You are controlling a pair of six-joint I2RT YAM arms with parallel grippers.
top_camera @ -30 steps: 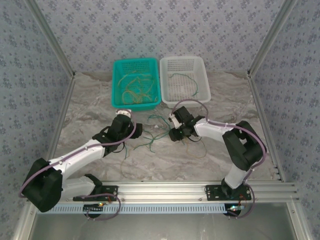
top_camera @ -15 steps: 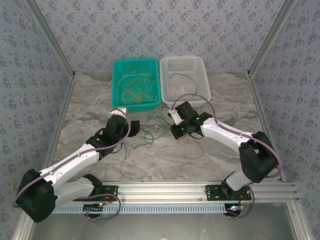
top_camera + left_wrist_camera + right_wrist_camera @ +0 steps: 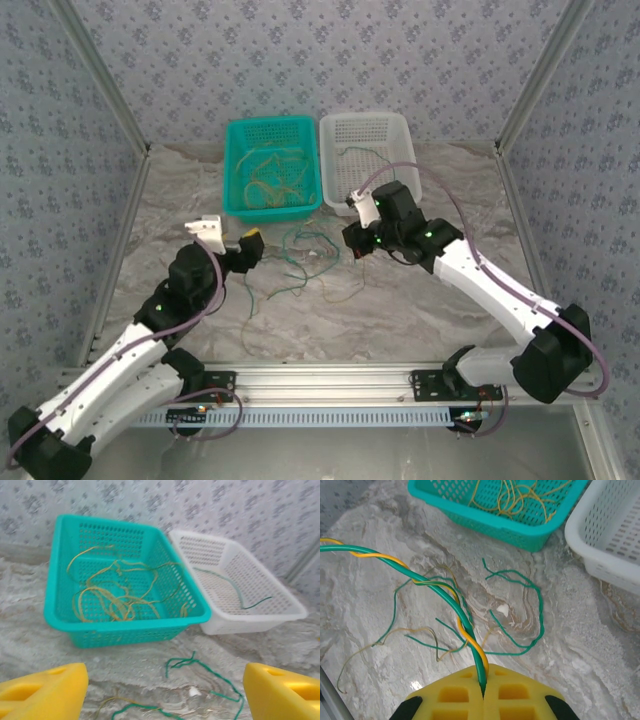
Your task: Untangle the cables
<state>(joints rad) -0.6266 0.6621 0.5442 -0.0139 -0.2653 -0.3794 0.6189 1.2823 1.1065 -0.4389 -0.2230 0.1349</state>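
A moment ago the right gripper (image 3: 484, 694) was half open, low over the pile (image 3: 300, 268) of wires in front of the teal basket (image 3: 272, 125). Now it is shut tight on a green wire (image 3: 445, 597) and a yellow wire (image 3: 471, 639) that are twisted together. It has also gone up, closer to the basket's front right corner. The two wires run from it back down to the pile, which lies on the table (image 3: 420, 300) just in front of the basket. The left gripper (image 3: 228, 237) has risen, near the basket's front left corner. It is wide open and holds nothing. More wires (image 3: 115, 600) lie inside the basket. I think the pulling apart has begun, but the two held wires are wound round each other, so the left gripper may need to grab one.
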